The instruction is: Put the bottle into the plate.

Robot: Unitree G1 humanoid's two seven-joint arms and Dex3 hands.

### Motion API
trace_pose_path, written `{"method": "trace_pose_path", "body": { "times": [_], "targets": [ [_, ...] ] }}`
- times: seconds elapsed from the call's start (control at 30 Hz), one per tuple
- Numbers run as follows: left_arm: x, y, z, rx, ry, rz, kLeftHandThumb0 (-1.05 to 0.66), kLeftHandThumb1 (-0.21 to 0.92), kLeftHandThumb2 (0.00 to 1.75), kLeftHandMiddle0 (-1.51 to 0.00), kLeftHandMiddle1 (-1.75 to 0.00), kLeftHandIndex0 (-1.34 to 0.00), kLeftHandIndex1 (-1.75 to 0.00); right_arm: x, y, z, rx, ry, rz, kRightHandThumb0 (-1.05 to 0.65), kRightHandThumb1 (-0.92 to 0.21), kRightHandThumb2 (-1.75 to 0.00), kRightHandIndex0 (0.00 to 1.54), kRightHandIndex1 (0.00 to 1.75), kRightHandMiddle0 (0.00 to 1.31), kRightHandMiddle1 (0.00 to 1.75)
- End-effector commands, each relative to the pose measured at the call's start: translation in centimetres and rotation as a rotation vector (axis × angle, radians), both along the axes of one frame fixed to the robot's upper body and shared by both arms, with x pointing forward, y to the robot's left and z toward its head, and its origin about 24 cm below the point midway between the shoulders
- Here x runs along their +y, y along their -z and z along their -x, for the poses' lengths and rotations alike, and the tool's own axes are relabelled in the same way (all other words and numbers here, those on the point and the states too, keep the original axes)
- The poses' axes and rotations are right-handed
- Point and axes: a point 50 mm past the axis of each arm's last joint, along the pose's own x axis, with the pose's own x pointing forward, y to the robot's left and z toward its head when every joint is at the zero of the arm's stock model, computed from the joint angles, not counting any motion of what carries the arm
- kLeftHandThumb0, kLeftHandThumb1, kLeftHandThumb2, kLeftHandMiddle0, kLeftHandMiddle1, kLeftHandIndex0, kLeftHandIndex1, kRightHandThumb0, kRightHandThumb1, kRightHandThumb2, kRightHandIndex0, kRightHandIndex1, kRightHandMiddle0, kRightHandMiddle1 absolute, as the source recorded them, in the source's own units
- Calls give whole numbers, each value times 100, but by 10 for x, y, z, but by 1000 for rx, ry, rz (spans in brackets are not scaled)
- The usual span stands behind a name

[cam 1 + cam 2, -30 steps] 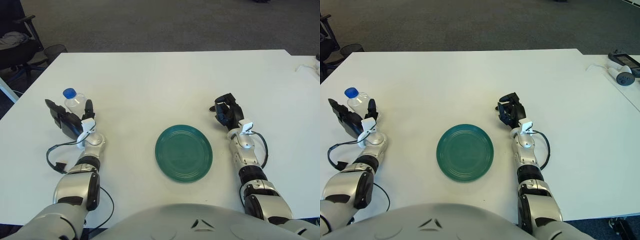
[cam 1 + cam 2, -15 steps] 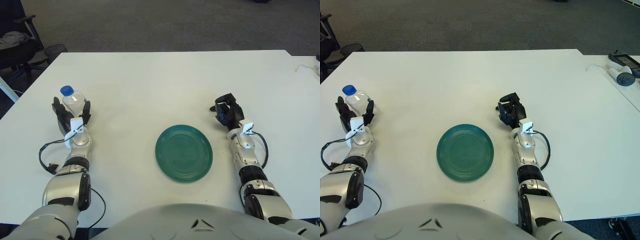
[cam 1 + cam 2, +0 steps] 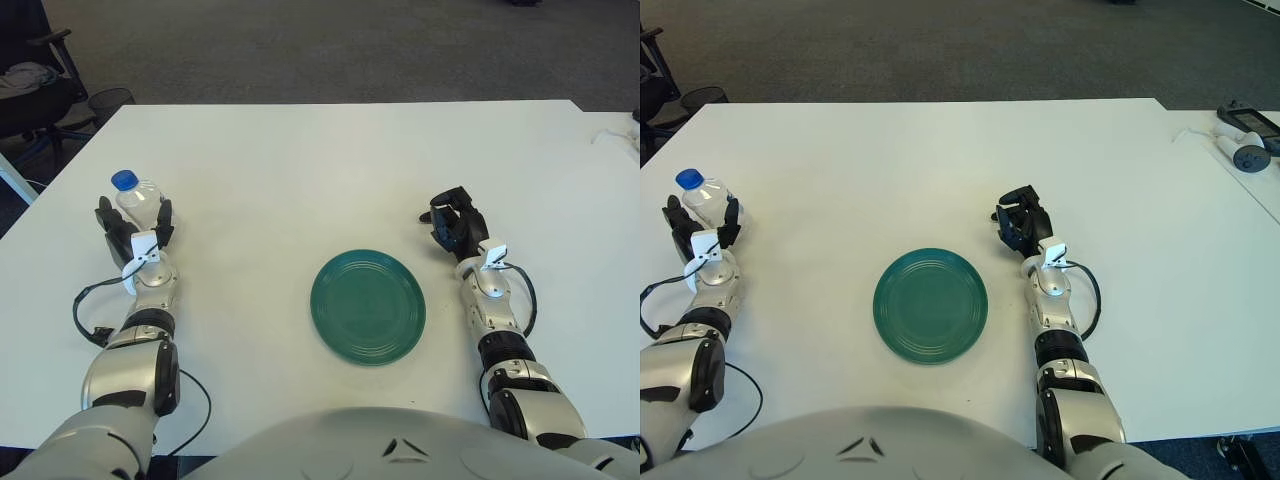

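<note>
No legible text in view

No words, brands, numbers or signs can be read anywhere: the blue-capped bottle (image 3: 139,200) shows no readable label, and the green plate (image 3: 368,306) and white table (image 3: 330,170) bear no markings

A white table (image 3: 330,160) fills most of the view, and grey carpet (image 3: 330,50) lies beyond its far edge at 12 o'clock. A black office chair (image 3: 40,85) stands at 10 o'clock. A second white table (image 3: 1260,170) adjoins at 2 o'clock.
</note>
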Motion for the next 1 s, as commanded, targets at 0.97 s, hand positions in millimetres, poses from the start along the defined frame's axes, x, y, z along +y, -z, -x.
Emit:
{"method": "trace_pose_path", "body": {
  "times": [0.97],
  "targets": [
    [14, -9, -2, 30, -1, -49, -105, 92, 27, -1, -69, 0, -48, -9, 45, 32, 259, 41, -17, -1, -83, -59, 31, 149, 23, 175]
  ]
}}
